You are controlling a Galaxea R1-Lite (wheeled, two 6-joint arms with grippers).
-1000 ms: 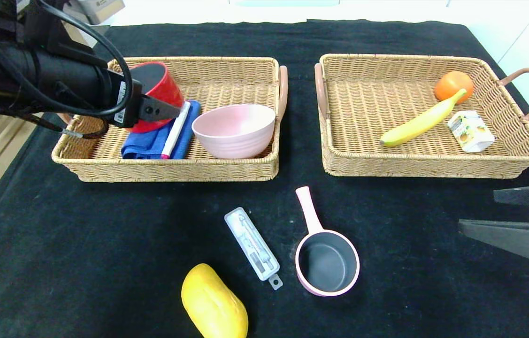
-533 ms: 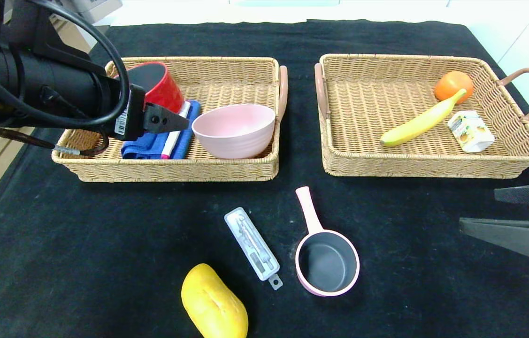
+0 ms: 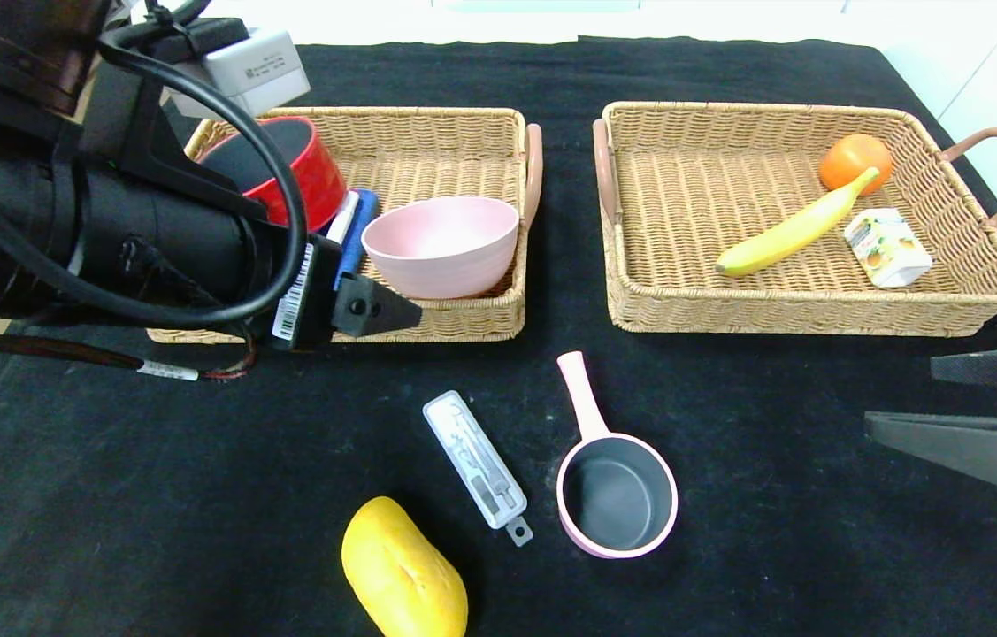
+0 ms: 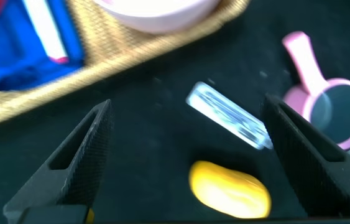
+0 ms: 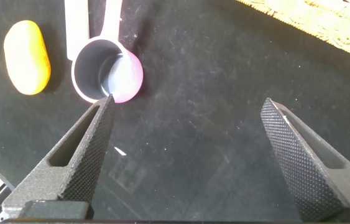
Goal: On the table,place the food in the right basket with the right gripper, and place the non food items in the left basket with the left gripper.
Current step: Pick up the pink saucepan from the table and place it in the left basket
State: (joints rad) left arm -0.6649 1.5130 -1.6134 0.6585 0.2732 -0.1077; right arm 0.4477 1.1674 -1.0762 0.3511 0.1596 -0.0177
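Note:
On the table lie a yellow mango-like fruit, a slim white case and a small pink saucepan. My left gripper hangs open and empty over the front rim of the left basket; between its fingers the left wrist view shows the case and the fruit below. That basket holds a red pot and a pink bowl. The right basket holds a banana, an orange and a drink carton. My right gripper is open at the table's right edge.
A blue cloth with a white marker lies in the left basket beside the pot. The left arm's black body and cables hide the basket's left part. The right wrist view shows the saucepan and fruit beyond bare black cloth.
My left gripper has drawn back out of the left basket, moving forward and right over its front rim. The red pot stays in the basket. The right arm has not moved.

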